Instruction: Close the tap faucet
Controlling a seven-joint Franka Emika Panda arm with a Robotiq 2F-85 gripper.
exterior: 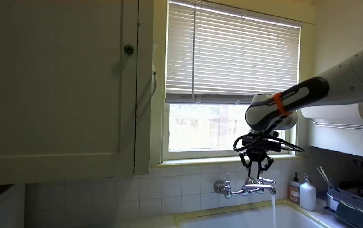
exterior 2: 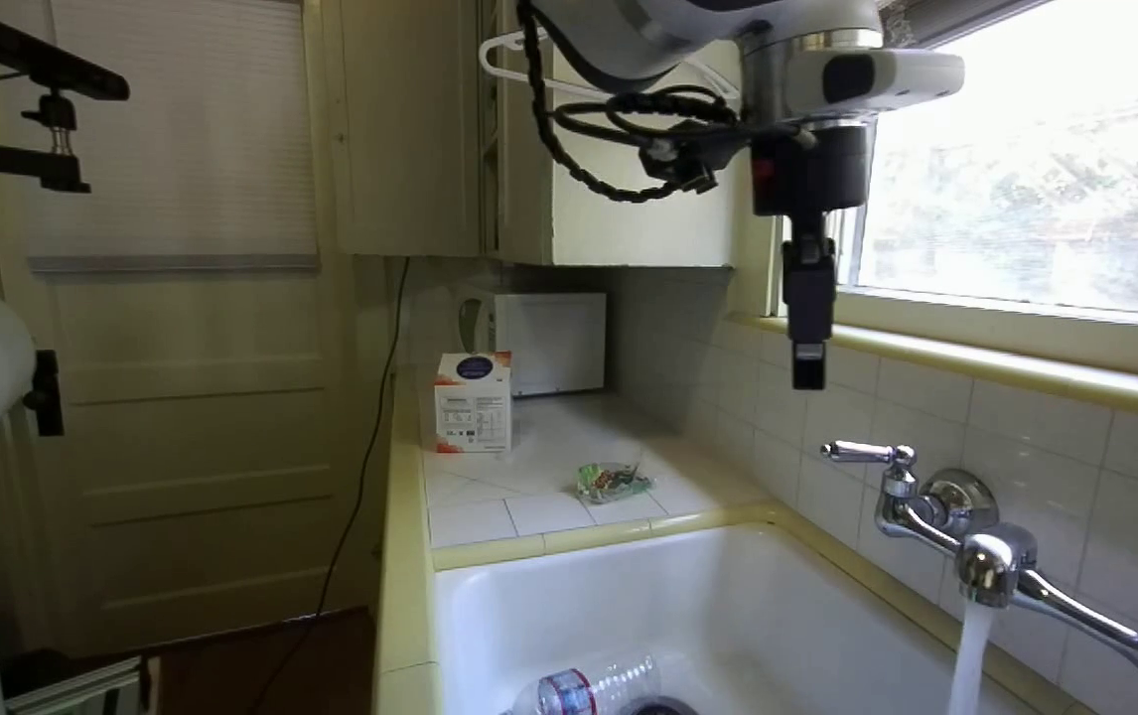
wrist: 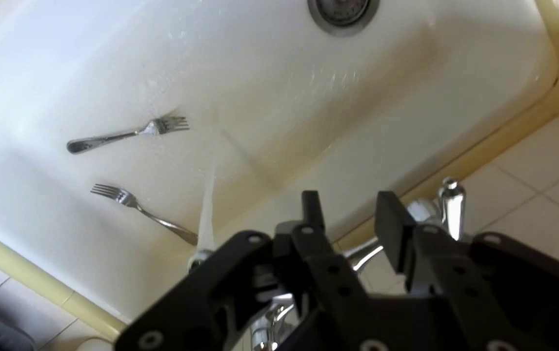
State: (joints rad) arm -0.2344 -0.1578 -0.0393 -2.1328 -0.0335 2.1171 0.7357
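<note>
Fingers (wrist: pixel 390 222) spread, gripping nothing. Faucet (exterior 2: pixel 1001 561) below them, water (exterior 2: pixel 971 655) running. Caution: misaligned descent may jam them on the spout (exterior: pixel 261 186), leaving handles (exterior 2: pixel 857 453) unturned.

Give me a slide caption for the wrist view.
Open tool above a running faucet, two forks lying in the sink.

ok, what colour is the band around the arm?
Orange; the band shows best in an exterior view.
</note>
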